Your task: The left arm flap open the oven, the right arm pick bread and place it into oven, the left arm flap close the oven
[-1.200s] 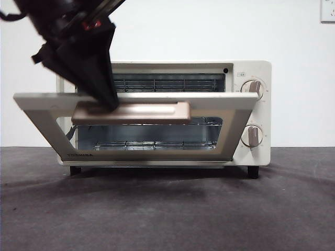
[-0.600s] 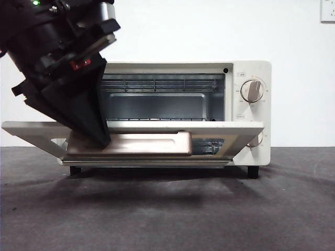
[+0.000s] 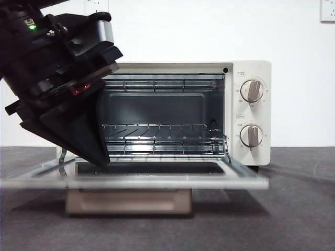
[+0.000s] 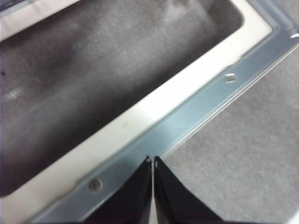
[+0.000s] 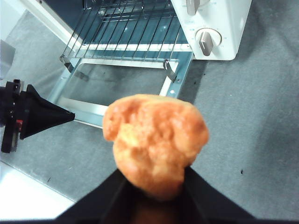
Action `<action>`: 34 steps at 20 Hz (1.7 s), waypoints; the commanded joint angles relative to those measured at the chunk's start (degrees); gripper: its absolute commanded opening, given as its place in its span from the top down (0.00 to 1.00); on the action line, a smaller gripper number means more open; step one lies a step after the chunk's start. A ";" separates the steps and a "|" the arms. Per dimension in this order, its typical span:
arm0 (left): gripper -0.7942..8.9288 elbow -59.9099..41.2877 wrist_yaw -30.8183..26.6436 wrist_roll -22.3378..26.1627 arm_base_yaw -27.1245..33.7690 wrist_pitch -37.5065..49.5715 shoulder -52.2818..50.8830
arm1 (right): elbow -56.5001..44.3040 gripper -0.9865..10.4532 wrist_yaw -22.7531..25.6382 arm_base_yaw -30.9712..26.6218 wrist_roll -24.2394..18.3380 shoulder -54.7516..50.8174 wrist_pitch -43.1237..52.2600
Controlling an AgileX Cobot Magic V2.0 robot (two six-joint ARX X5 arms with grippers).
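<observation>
Jaws of the left arm's tapered black gripper [image 4: 152, 161] are pressed together, tips on the metal edge of the lowered glass door [image 3: 246, 180] of the cream-white TOSHIBA toaster oven [image 3: 251, 70]. That arm slants down onto the door. Boxy black jaws of the right arm's gripper [image 5: 154, 186] clamp the golden-brown bun [image 5: 156, 140], held above the grey table before the door.

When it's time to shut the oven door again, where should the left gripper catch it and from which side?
Judging from the pictures: under the beige bar handle at the door's front edge, pushing up from below. The door lies flat and the handle hangs beneath it.
</observation>
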 commanded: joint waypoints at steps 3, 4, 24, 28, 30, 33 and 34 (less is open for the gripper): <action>0.91 0.17 0.07 -1.86 -0.90 -0.83 -2.64 | 0.83 0.82 -2.05 0.26 -0.13 0.20 0.74; 0.91 0.33 0.07 -1.88 -0.90 -2.10 -4.92 | 0.83 0.82 -3.45 0.26 -0.02 0.31 1.20; 0.91 22.08 -9.16 -4.48 -0.83 -38.75 -37.79 | 0.83 0.82 0.26 18.14 12.20 32.50 42.84; 0.91 24.04 -9.35 -3.61 -0.83 -41.31 -40.04 | 0.85 0.82 9.07 21.64 13.49 41.38 53.72; 0.91 24.04 -9.38 -3.04 -0.83 -41.90 -41.24 | 0.85 0.82 13.62 22.58 13.68 45.09 57.79; 0.91 24.04 -9.35 -2.99 -0.83 -41.90 -41.92 | 0.85 0.82 17.07 22.80 14.01 48.85 60.46; 0.91 24.04 -9.35 -2.86 -0.83 -41.90 -41.99 | 0.85 0.82 17.86 22.80 14.12 49.96 61.26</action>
